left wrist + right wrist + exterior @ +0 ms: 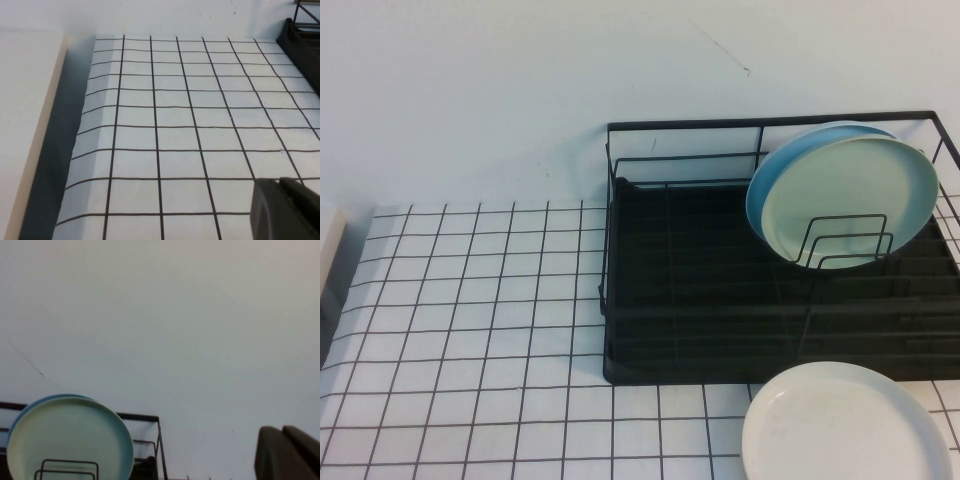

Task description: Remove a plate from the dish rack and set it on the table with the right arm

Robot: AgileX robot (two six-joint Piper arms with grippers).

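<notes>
Step in hand: approach, nothing grasped yet. Mint plate (850,200) upright in dish rack (650,300), leaning on light blue plate (765,185), ahead of and below my right claw (287,452). Right claw raised, facing wall; grip state: cannot tell. Left claw (285,207) parked low over counter (175,130), state: cannot tell. White plate (845,425) on counter before rack. Next move: lower right claw to mint rim, clamp, lift clear of wire loops.
</notes>
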